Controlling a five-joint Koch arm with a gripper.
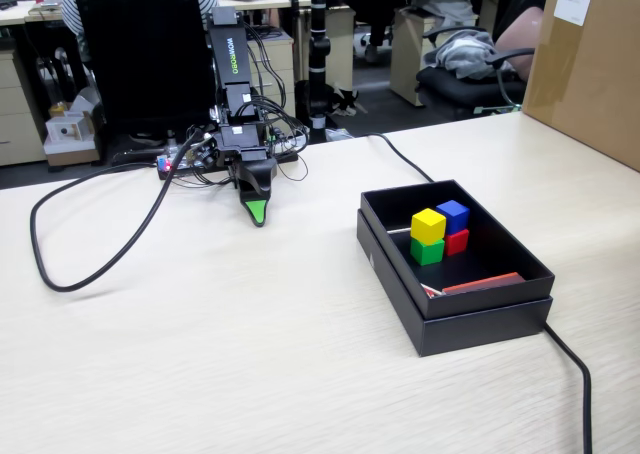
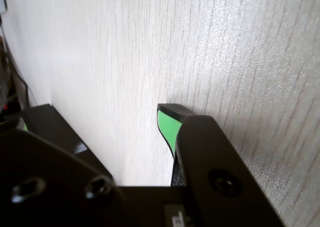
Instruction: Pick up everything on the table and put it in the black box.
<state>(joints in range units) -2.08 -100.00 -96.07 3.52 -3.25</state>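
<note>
I see the yellow cube [image 1: 428, 225], blue cube [image 1: 453, 215], red cube [image 1: 457, 241] and green cube [image 1: 426, 251] clustered inside the black box [image 1: 455, 314] on the table [image 1: 250, 344]. My gripper [image 1: 257, 212] rests tip-down near the arm's base; I cannot tell its jaw state. The arm's lettering reads 'WOWROBO'.

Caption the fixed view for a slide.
Four cubes sit in the black box; the arm's hand rests near the table, empty.
</note>
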